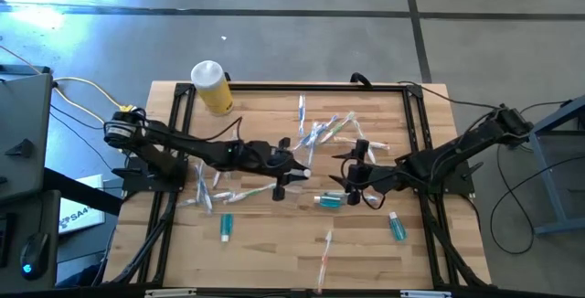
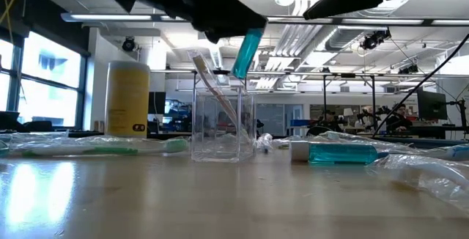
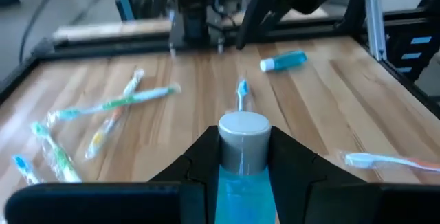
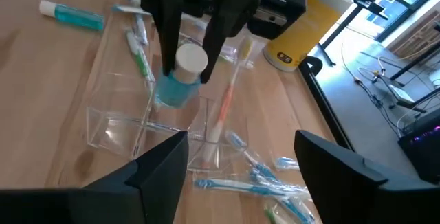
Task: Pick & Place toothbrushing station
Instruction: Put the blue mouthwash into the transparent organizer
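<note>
While over the clear cup (image 4: 148, 124), teal tube (image 3: 242, 162) between left jaws (cap outward).

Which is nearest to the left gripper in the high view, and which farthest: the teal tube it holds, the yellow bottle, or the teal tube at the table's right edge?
From the left gripper:
1. Held teal tube, between its fingers over the clear cup.
2. Yellow bottle, at the table's back-left corner.
3. Right-edge teal tube, beyond the right gripper.
</note>
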You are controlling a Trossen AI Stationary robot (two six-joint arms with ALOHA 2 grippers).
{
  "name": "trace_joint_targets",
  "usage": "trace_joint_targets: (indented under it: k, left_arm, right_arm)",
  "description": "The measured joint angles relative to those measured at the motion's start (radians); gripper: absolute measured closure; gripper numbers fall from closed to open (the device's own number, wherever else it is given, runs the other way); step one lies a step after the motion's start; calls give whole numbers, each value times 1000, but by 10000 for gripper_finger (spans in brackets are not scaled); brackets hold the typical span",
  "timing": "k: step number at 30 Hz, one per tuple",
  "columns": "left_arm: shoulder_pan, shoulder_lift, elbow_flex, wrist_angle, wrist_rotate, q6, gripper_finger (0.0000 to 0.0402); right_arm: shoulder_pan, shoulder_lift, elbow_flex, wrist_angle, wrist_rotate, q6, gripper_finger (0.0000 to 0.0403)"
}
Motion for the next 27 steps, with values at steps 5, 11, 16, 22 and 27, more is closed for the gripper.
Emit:
trace_joint_targets:
  k: [5,11,16,22,27]
  left_arm:
    - [28,20,-105,181,28,2,318]
    - [55,36,-154,268,62,-6,318]
    - [53,55,-153,269,75,-2,318]
    - [51,70,-163,298,95,-2,318]
    - [51,68,-171,315,95,-3,318]
  right_arm:
    - [1,0,0,1,-15,5,144]
    - [0,0,0,5,-16,19,144]
    - [0,0,0,13,-16,20,144]
    - [0,0,0,18,-21,22,144]
    - [0,0,0,18,-44,20,144]
